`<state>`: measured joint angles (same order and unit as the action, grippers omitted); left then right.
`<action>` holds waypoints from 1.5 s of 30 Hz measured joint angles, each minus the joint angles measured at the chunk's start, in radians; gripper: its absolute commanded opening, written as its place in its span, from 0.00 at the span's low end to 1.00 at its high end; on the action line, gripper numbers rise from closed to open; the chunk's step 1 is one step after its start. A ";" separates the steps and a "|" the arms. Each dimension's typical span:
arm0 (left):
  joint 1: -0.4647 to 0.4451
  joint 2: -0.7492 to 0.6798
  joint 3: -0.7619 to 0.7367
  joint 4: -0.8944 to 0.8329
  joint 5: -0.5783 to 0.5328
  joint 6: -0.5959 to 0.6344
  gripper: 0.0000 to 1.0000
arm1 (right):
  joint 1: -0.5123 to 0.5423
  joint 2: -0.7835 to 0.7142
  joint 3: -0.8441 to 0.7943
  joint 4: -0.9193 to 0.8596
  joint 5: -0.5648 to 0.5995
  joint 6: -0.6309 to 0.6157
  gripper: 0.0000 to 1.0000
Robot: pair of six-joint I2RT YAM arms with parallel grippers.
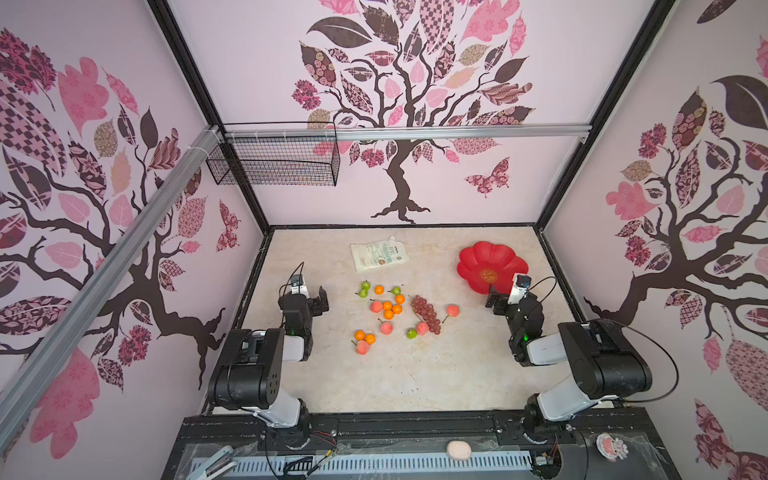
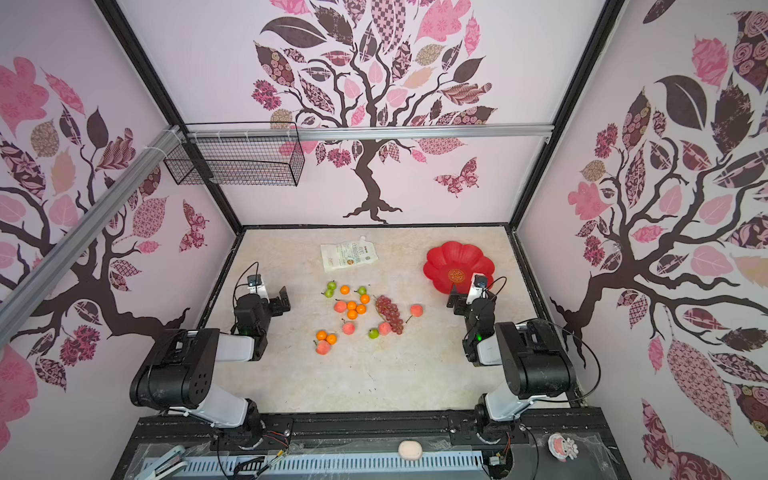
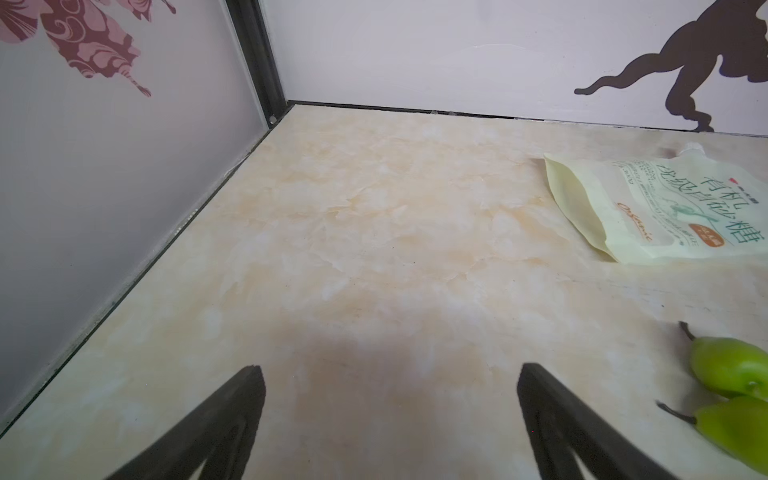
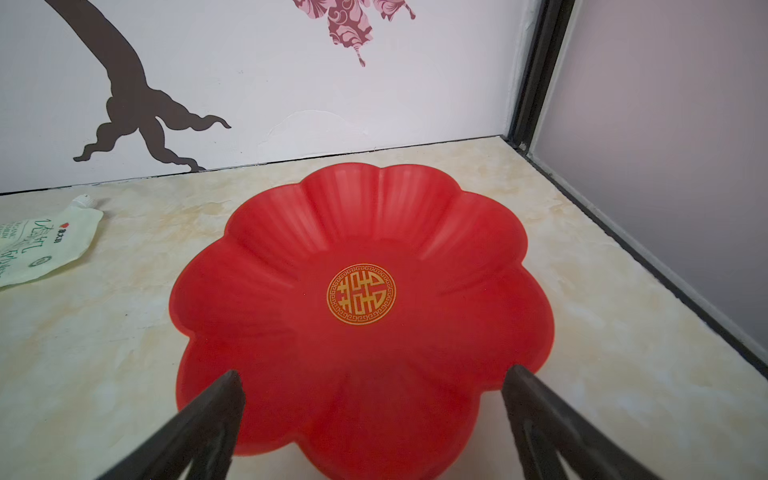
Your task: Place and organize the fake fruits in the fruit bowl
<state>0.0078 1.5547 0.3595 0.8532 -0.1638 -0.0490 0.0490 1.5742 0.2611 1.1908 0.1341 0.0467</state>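
Note:
The fake fruits lie loose mid-table in both top views: a dark red grape bunch point(image 1: 426, 313), a cluster of orange tangerines point(image 1: 388, 307), pink peaches point(image 1: 452, 310) and green pears point(image 1: 365, 286). The red scalloped fruit bowl point(image 1: 478, 257) sits at the back right with nothing in it; its gold emblem shows. My left gripper point(image 1: 318, 301) hovers left of the fruits, open and holding nothing point(image 3: 390, 368), with two green pears point(image 3: 727, 365) off to its side. My right gripper point(image 1: 496, 299) is open over the bowl's near rim point(image 4: 374, 371), the bowl point(image 4: 374, 216) filling its view.
A white printed pouch point(image 1: 378, 257) lies flat at the back centre, between fruits and wall. A black wire basket point(image 1: 274, 162) hangs on the back wall, high on the left. A pale pink oval lump point(image 1: 458, 450) rests on the front rail. Walls enclose three sides.

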 measured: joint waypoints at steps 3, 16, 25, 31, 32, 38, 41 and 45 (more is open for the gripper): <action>0.000 0.000 0.000 0.000 0.000 0.000 0.99 | 0.000 0.000 0.000 0.000 0.000 0.000 1.00; 0.000 0.000 0.000 -0.002 0.000 0.000 0.98 | 0.000 0.000 0.000 0.000 0.000 0.000 1.00; 0.000 0.000 0.000 -0.002 0.000 0.000 0.99 | 0.000 0.000 0.000 0.000 0.000 -0.002 1.00; -0.031 -0.019 -0.002 0.015 -0.067 0.004 0.98 | 0.001 -0.008 -0.016 0.020 0.007 -0.002 1.00; -0.042 -0.047 -0.005 0.003 -0.084 0.006 0.98 | 0.003 -0.016 -0.019 0.015 0.012 -0.003 1.00; -0.107 -0.320 0.040 -0.217 -0.201 -0.018 0.99 | 0.040 -0.192 -0.013 -0.134 0.053 -0.005 1.00; -0.136 -0.399 0.132 -0.369 -0.238 -0.065 0.99 | 0.081 -0.277 0.016 -0.222 0.093 0.000 1.00; -0.153 -0.455 0.278 -0.608 -0.243 -0.170 0.99 | 0.119 -0.365 0.115 -0.423 0.105 0.050 1.00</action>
<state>-0.1448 1.0996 0.6380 0.2455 -0.4065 -0.2188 0.1680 1.2095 0.3763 0.7681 0.2386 0.0971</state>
